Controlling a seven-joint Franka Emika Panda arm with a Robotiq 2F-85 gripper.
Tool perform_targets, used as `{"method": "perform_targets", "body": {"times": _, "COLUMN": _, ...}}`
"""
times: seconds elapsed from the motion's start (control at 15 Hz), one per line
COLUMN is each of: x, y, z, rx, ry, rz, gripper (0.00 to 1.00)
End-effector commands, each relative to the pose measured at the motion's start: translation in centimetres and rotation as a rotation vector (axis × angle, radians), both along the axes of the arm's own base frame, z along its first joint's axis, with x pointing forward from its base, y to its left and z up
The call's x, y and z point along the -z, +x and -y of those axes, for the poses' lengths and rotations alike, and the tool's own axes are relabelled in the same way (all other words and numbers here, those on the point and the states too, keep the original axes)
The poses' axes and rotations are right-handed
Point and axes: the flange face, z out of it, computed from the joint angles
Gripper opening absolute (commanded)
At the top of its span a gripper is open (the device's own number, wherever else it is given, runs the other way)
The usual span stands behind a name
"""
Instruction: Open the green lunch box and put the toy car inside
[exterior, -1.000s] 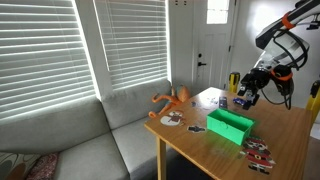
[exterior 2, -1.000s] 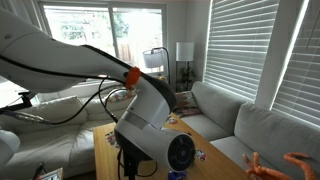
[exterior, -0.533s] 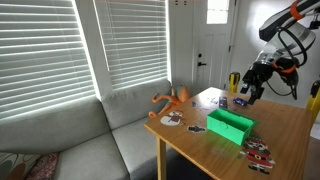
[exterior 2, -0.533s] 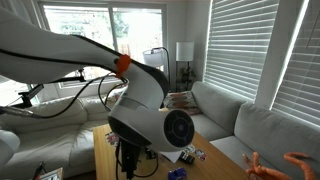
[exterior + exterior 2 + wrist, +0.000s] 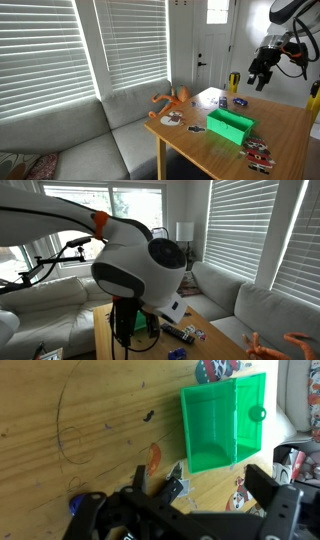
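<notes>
Gripper (image 5: 262,77) wide, empty, hovering high, green lunch box (image 5: 230,125) well apart below

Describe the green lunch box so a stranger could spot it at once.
Find the wooden table beside the grey sofa. On it, among scattered small toys, sits the green lunch box. It is the only bright green item, boxy and bigger than everything around it.
</notes>
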Motion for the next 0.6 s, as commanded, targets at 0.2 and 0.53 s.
{"method": "perform_targets", "body": {"times": 0.2, "x": 0.2, "y": 0.3, "z": 0.8, "rx": 0.0, "ry": -0.03, "rz": -0.027, "gripper": 1.0}}
{"method": "perform_targets", "body": {"times": 0.53, "x": 0.8, "y": 1.0, "z": 2.5, "rx": 0.001, "ry": -0.195, "rz": -0.069, "gripper": 1.0}}
